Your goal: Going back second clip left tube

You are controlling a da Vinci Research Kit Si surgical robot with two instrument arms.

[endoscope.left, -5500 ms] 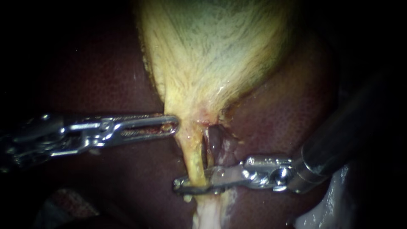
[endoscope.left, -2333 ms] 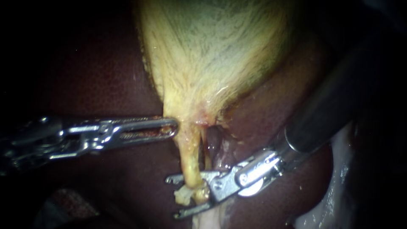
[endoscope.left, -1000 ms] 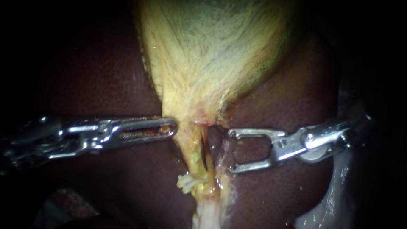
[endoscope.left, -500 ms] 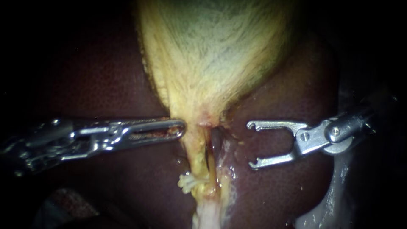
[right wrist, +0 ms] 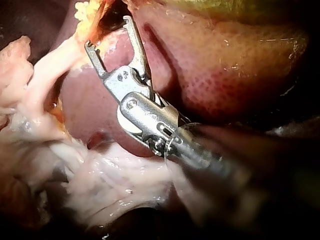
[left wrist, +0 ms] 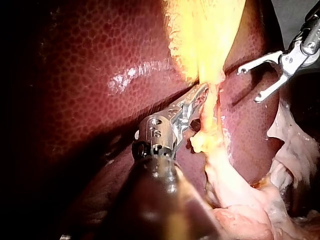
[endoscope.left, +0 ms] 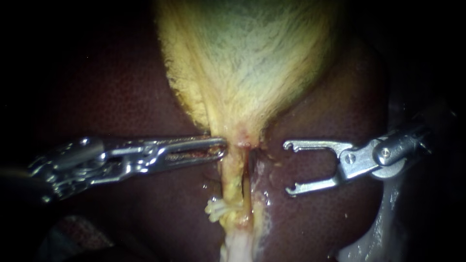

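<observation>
Dark maroon liver [endoscope.left: 111, 92], finely stippled in a paler cobbled pattern, with scattered white glints. Pale yellow, tapering gallbladder [endoscope.left: 247, 63], grey-green at its centre and streaked with fine whitish fibres; a pink-red spot marks its narrow end. Slender yellow tube [endoscope.left: 233, 174], bearing cream plastic clips [endoscope.left: 216, 209] and grading into white tissue [endoscope.left: 238, 247]. Left instrument [endoscope.left: 221, 145]: bright silver metal, reddish-brown staining in the jaw slot. Right instrument [endoscope.left: 288, 167]: plain silver jaws, dark shaft.

The dark red liver [endoscope.left: 111, 97] carries the yellow gallbladder [endoscope.left: 247, 63], and the left tube [endoscope.left: 233, 170] lies on it below
</observation>
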